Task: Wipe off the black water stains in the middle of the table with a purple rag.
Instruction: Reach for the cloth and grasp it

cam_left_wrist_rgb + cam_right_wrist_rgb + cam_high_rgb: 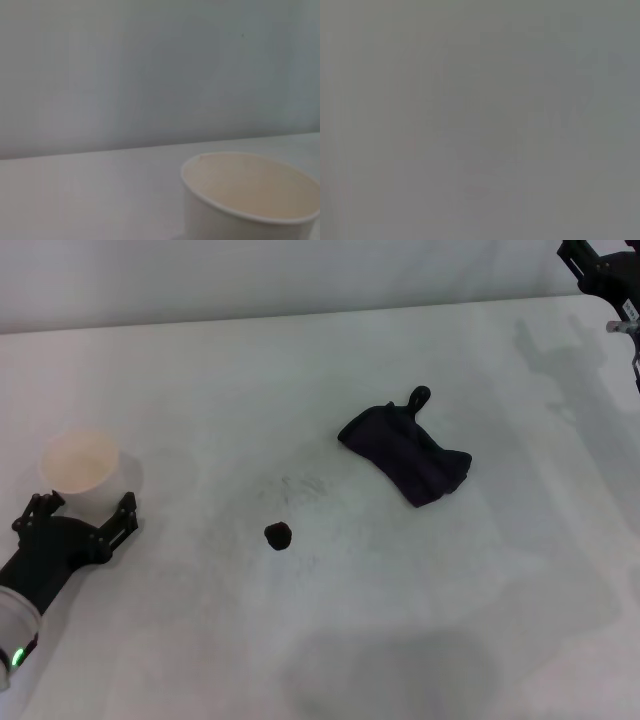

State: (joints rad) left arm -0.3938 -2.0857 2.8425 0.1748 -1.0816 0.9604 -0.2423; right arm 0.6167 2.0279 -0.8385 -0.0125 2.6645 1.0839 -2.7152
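The purple rag (405, 452) lies crumpled on the white table (200, 380), right of the middle, with its small loop at the far corner. The black water stain (278, 535) is a small glossy blob near the middle, to the left of and nearer than the rag, apart from it. My left gripper (87, 503) is open at the table's left side, far from both, with its fingers spread just in front of a paper cup. My right gripper (600, 268) is high at the far right corner, partly out of view and well away from the rag.
A white paper cup (80, 464) stands upright at the left, just past my left fingertips; it fills the near part of the left wrist view (250, 200). Faint grey smudges (300, 485) lie between stain and rag. The right wrist view shows only grey.
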